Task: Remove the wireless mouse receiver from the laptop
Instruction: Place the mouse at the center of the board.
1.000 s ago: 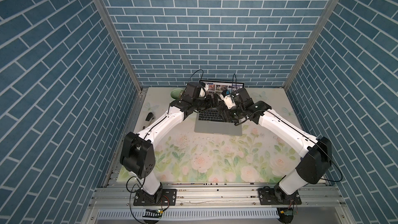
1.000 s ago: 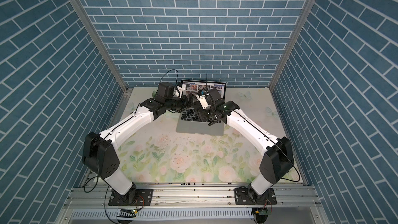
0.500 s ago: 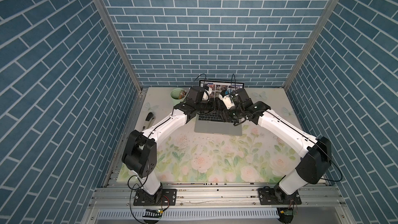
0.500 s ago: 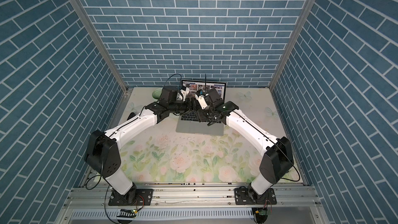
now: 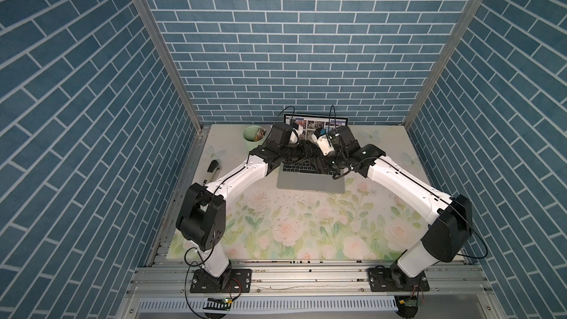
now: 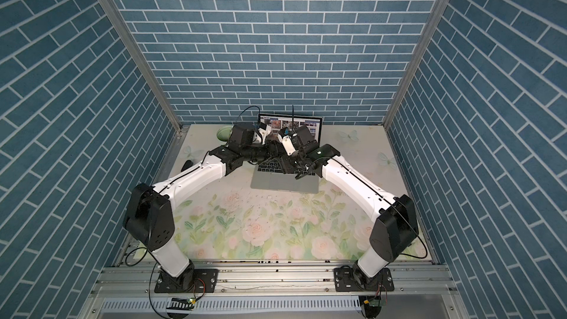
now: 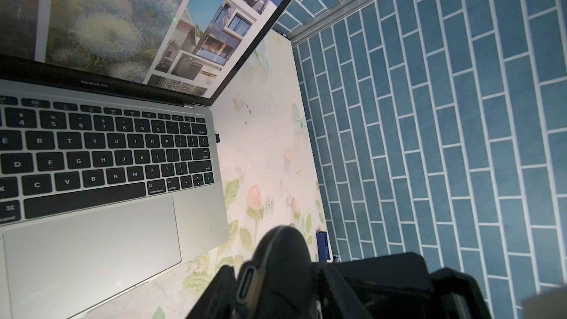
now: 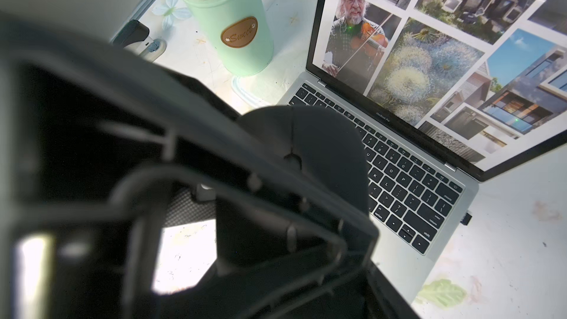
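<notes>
Off the right edge of the laptop (image 7: 199,210), the wireless mouse receiver (image 7: 217,138) pokes sideways, long side along that edge; right gripper (image 5: 323,163) clamps the mouse (image 8: 322,148), left gripper (image 5: 306,151) unclear.

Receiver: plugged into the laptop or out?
Plugged in. The receiver protrudes from the laptop side edge, touching the casing, in both wrist views.

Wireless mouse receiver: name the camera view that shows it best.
Right wrist view: the wireless mouse receiver shows largest, a black stub sticking out of the laptop's side edge. The left wrist view shows it smaller, plugged in. In both top views the right arm covers that edge.
</notes>
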Tool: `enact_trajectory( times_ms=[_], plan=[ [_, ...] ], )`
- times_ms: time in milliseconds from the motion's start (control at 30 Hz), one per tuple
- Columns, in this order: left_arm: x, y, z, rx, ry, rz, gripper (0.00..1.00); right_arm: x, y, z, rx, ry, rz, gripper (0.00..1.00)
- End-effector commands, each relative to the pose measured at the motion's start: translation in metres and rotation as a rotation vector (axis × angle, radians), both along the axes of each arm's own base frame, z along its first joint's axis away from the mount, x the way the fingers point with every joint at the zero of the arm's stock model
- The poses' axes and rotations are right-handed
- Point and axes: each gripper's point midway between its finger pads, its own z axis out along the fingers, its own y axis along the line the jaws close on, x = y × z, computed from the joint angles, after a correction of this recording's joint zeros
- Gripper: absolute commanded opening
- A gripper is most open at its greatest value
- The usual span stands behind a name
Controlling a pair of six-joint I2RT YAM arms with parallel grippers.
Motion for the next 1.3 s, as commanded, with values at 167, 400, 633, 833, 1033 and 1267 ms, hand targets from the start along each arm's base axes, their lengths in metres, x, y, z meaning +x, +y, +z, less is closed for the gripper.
enact_trajectory(
  times_ms=[167,400,633,833,1033,1267],
  plan=[
    [-0.001,-0.006,-0.004,0.001,0.004,-0.025,0.33,0.002,0.007,0.006,0.023,-0.028,0.014,0.38],
    [-0.002,-0.006,-0.006,0.004,0.009,-0.025,0.0,0.0,0.005,0.008,0.034,-0.044,0.014,0.54],
    [0.0,0.001,-0.015,0.059,0.146,0.041,0.0,-0.01,-0.013,0.035,0.015,-0.255,0.032,0.85],
    [-0.011,0.001,-0.047,0.142,0.361,0.032,0.0,-0.029,-0.01,0.057,-0.068,-0.427,0.104,0.81],
    [-0.02,0.011,-0.073,0.292,0.528,0.039,0.0,-0.046,0.011,0.033,-0.197,-0.419,0.181,0.79],
    [-0.02,0.017,-0.054,0.318,0.545,0.066,0.0,-0.048,0.009,0.01,-0.292,-0.421,0.18,0.75]
  ],
)
